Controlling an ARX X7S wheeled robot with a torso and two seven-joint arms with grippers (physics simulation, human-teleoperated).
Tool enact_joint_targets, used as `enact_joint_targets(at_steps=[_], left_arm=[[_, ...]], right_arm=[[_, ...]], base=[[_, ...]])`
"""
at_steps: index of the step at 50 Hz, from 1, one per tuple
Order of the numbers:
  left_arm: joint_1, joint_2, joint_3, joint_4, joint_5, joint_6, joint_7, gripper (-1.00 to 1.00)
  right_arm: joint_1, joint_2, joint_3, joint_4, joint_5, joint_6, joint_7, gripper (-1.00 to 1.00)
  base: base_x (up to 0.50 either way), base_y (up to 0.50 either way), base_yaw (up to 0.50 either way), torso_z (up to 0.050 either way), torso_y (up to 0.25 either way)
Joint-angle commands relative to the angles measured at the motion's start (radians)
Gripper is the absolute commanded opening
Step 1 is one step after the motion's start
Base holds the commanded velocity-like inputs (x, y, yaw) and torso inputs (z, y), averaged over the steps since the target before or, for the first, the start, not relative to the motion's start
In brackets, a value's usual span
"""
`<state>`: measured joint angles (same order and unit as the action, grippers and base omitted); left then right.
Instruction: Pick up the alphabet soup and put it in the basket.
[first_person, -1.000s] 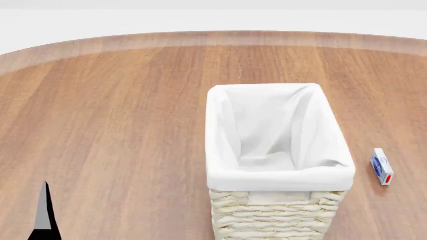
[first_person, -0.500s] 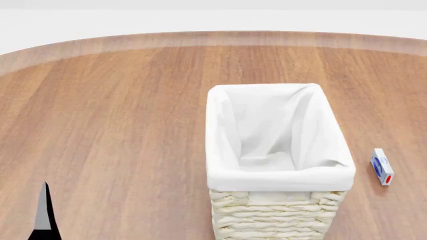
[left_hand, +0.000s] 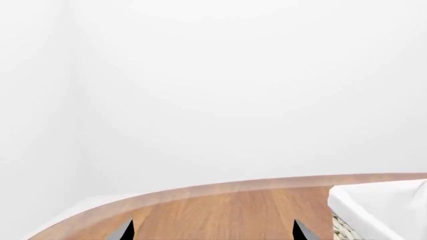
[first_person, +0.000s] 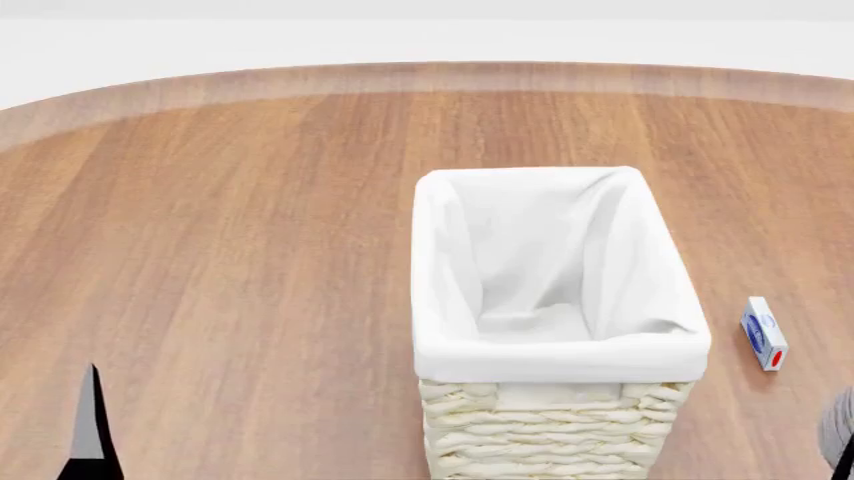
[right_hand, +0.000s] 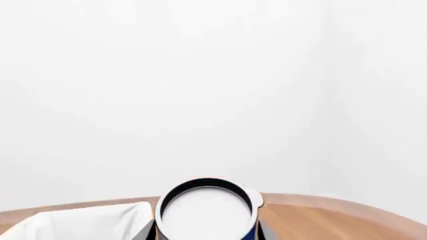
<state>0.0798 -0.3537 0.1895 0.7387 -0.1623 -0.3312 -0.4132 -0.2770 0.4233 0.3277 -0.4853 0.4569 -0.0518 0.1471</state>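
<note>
The alphabet soup can (right_hand: 205, 210) fills the bottom of the right wrist view; its white flat top faces the camera and a blue side shows. My right gripper (right_hand: 205, 235) is shut on it, a dark finger on each side. The cream wicker basket (first_person: 561, 430) with white lining stands in the middle of the head view, and its rim shows beside the can in the right wrist view (right_hand: 80, 220). My left gripper (left_hand: 213, 231) is open and empty over the wood, left of the basket (left_hand: 373, 205). One left fingertip (first_person: 90, 430) shows at the head view's lower left.
A small white-and-blue box with a red dot (first_person: 763, 346) lies on the round wooden table (first_person: 240, 220) right of the basket. The grey end of the soup can (first_person: 841, 440) shows at the head view's lower right edge.
The grey end of the soup can has come into the head view at the lower right edge. The left fingertip, basket and box have not moved.
</note>
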Motion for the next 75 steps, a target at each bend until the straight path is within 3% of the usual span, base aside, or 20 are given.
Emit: enact_joint_targets(at_steps=[1, 14, 32, 43, 57, 63, 71, 75], left_arm=[[-0.003, -0.002, 0.004, -0.005, -0.001, 0.002, -0.003, 1.0], [-0.002, -0.004, 0.005, -0.017, -0.004, 0.01, -0.006, 1.0], [-0.005, -0.008, 0.0, -0.023, -0.012, 0.011, -0.012, 1.0], [-0.008, -0.013, -0.007, -0.015, -0.023, 0.004, -0.015, 1.0], [-0.008, -0.017, -0.011, -0.02, -0.03, 0.008, -0.019, 1.0], [-0.005, -0.02, -0.012, -0.015, -0.03, 0.009, -0.022, 1.0], [-0.009, -0.02, -0.01, -0.017, -0.035, 0.009, -0.022, 1.0], [-0.007, -0.021, -0.009, -0.023, -0.035, 0.016, -0.022, 1.0]], right_arm=[[0.164, 0.105, -0.015, -0.124, 0.016, 0.17, 0.066, -1.0], [0.491, 0.12, -0.22, -0.022, -0.01, 0.263, 0.044, -1.0], [0.938, -0.004, -0.477, 0.303, -0.069, 0.312, -0.066, -1.0], [1.114, -0.09, -0.526, 0.47, -0.055, 0.328, -0.105, -1.0], [1.369, -0.189, -0.609, 0.87, -0.091, 0.339, -0.192, -1.0], [1.504, -0.247, -0.641, 1.184, -0.133, 0.325, -0.215, -1.0], [1.749, -0.349, -0.671, 1.79, -0.205, 0.099, -0.272, -1.0], [1.752, -0.351, -0.642, 1.793, -0.234, 0.179, -0.245, -1.0]], base=[[0.0, 0.0, 0.0, 0.0, 0.0], [0.0, 0.0, 0.0, 0.0, 0.001], [0.0, 0.0, 0.0, 0.0, 0.001], [0.0, 0.0, 0.0, 0.0, 0.001], [0.0, 0.0, 0.0, 0.0, 0.001], [0.0, 0.0, 0.0, 0.0, 0.0], [0.0, 0.0, 0.0, 0.0, 0.001], [0.0, 0.0, 0.0, 0.0, 0.0]])
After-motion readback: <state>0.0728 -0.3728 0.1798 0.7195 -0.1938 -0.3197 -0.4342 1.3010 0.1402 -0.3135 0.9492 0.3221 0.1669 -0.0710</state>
